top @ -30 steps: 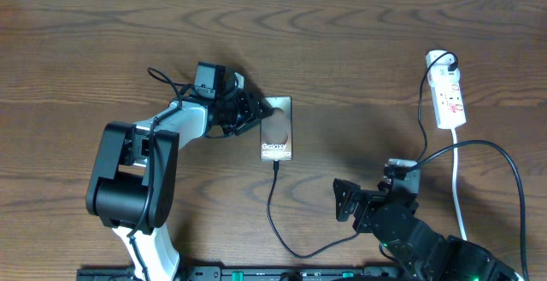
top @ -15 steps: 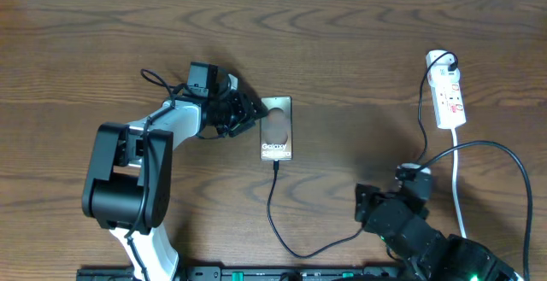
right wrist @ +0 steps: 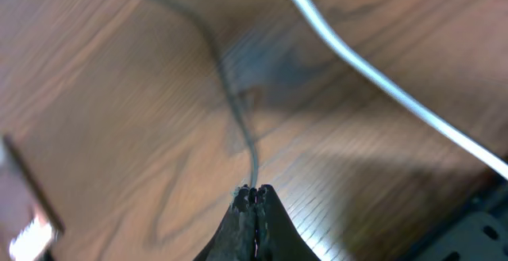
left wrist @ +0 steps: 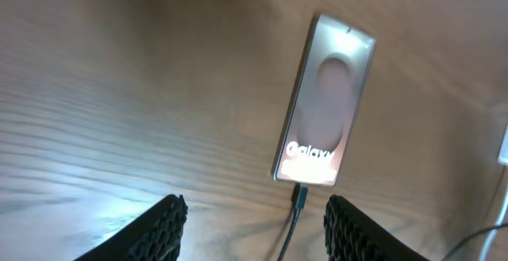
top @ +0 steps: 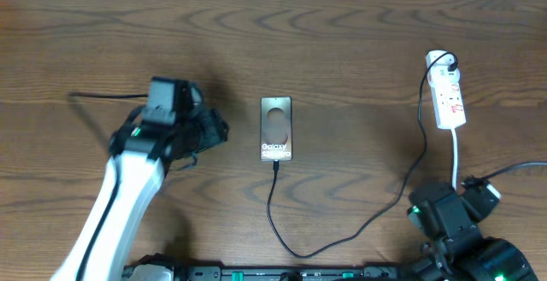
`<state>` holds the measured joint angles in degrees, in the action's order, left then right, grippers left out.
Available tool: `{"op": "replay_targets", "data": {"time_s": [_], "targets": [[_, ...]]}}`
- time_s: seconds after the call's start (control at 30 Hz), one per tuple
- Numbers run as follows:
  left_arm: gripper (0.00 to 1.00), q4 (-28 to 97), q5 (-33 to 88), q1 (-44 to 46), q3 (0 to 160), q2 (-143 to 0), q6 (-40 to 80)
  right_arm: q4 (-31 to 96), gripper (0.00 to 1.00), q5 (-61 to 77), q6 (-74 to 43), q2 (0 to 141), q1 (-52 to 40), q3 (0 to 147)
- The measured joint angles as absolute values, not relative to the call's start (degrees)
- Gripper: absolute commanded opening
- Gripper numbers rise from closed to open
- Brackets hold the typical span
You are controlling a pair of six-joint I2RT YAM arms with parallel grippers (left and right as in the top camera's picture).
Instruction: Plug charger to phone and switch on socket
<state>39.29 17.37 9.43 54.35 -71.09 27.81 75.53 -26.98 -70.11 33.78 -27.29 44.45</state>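
Charger's in the phone [top: 276, 129] — I judge the switch is what's left.
The charger [top: 270, 202] runs up the desk [top: 359, 50] to the phone's near edge and looks seated. The phone lies flat mid-desk, the socket [top: 449, 97] well off to the right, and I can't tell if its switch is on. My left hand [left wrist: 255, 217], part open and empty, has backed away from the phone's side, where it was a second ago — my right hand [right wrist: 252, 191], pinched closed on nothing, has pulled back toward the near right corner.
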Motion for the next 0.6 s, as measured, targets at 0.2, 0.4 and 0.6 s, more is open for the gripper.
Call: {"op": "replay_targets", "data": {"time_s": [0.2,0.4,0.6], "targets": [[0.58,45.8,9.3,9.4,54.3,-48.5,26.7,72.7,0.01,-26.4,-65.6,40.5,-9.8,47.4],[0.57,54.4,3.1,9.4,54.4,-32.6,26.7,67.6,0.01,-19.2,-52.3,57.2,6.3,56.1],[0.94,65.4,0.6,9.4,54.4,-23.3,26.7,66.3,0.01,-11.7,-39.6,79.0,16.5,67.1]]}}
